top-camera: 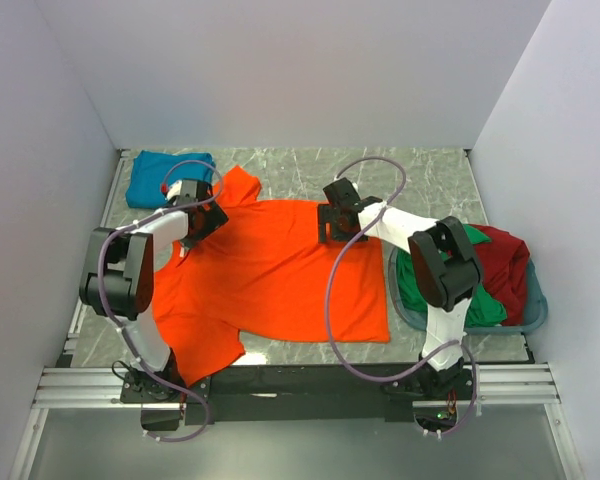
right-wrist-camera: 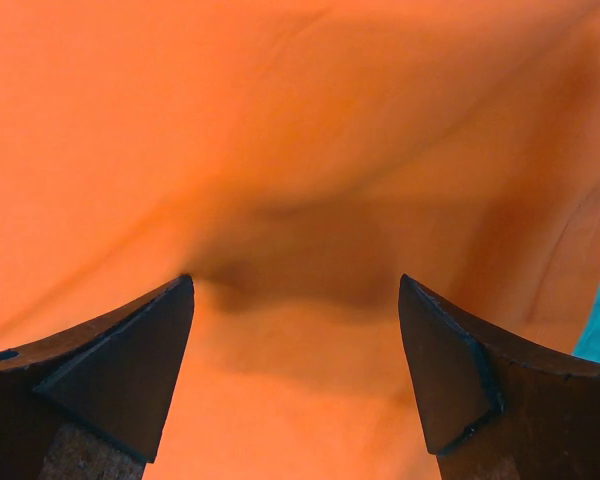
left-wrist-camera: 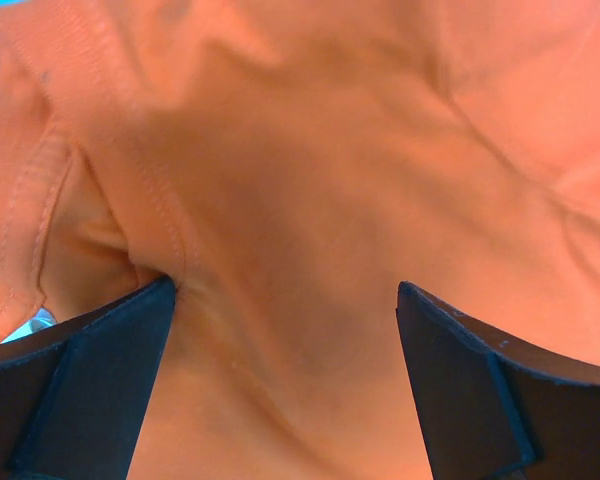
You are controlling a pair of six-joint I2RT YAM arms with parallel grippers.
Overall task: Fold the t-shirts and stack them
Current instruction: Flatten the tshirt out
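Note:
The bright orange t-shirt [top-camera: 270, 280] lies spread flat on the table. My left gripper [top-camera: 196, 218] is open, pressed down onto it by the far left sleeve seam [left-wrist-camera: 280, 230]. My right gripper [top-camera: 335, 222] is open, pressed onto the shirt's far edge near the right end. Cloth bulges between both pairs of fingers. A folded teal blue t-shirt [top-camera: 163, 178] lies at the far left corner. The green t-shirt [top-camera: 480, 300] and the dark red t-shirt [top-camera: 505, 265] are bunched in the basket.
The grey-blue plastic basket [top-camera: 536, 318] stands at the right edge of the table. White walls close in the table on the left, the back and the right. A metal rail [top-camera: 300, 385] runs along the near edge.

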